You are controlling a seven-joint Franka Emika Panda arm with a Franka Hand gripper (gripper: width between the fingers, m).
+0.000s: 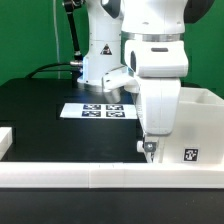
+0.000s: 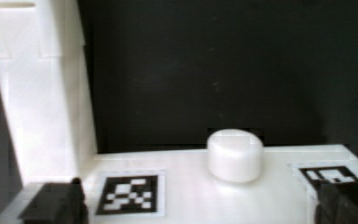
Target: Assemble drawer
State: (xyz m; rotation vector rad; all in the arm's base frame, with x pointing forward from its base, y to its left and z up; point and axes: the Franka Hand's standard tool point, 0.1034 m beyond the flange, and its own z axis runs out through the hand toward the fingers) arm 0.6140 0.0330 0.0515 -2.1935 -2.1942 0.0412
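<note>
Fingers (image 2: 51, 203) of the gripper (image 2: 197, 200) stand apart, I note from the wrist view: one dark pad at each lower corner, with nothing clamped between them. Between and just beyond the pads sits a drawer tray (image 2: 229, 175), its flat white face carrying a rounded knob (image 2: 233, 156) and two black-and-white tags (image 2: 133, 193), one on either side of the knob. A low white border wall (image 2: 37, 90) runs alongside the tray and meets it at one end. I cannot tell whether the pads touch the tray. In the exterior view the gripper (image 1: 149, 148) hangs low at the front of the black table (image 1: 40, 110), close above the low white border wall (image 1: 100, 180). The white casing (image 1: 195, 125) stands at the exterior view's right, just beside the arm, with one tag facing the camera. The marker board (image 1: 98, 111) lies flat behind, well apart from the gripper.
</note>
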